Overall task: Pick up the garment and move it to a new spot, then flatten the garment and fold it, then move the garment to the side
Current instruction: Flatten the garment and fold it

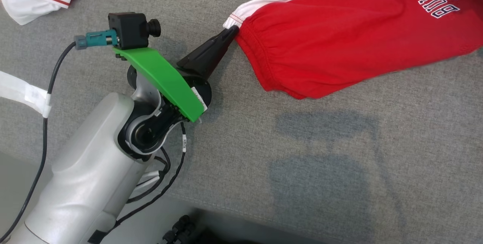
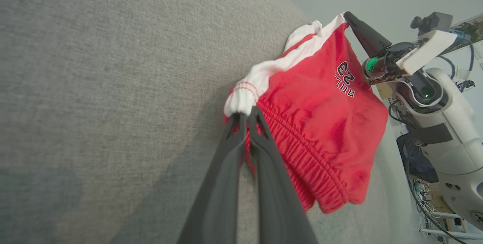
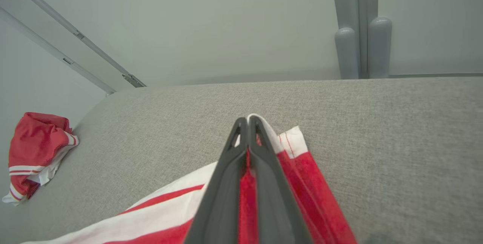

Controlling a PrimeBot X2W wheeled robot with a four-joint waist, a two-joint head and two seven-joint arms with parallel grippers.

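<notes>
Grey cloth surface [image 1: 339, 161], red garment [image 1: 339, 40] corner clamped in left pincer [image 1: 232, 30]

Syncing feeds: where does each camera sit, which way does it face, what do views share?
Head view: on head, facing down at grey fabric surface; left forearm, left gripper pinching red cloth shorts with white stripe.
Left wrist view: on that wrist, along shut left gripper at shorts; right gripper holds far corner.
Right wrist view: on that wrist, along shut right gripper across surface toward pale wall.
Shared: all show the shorts.
</notes>
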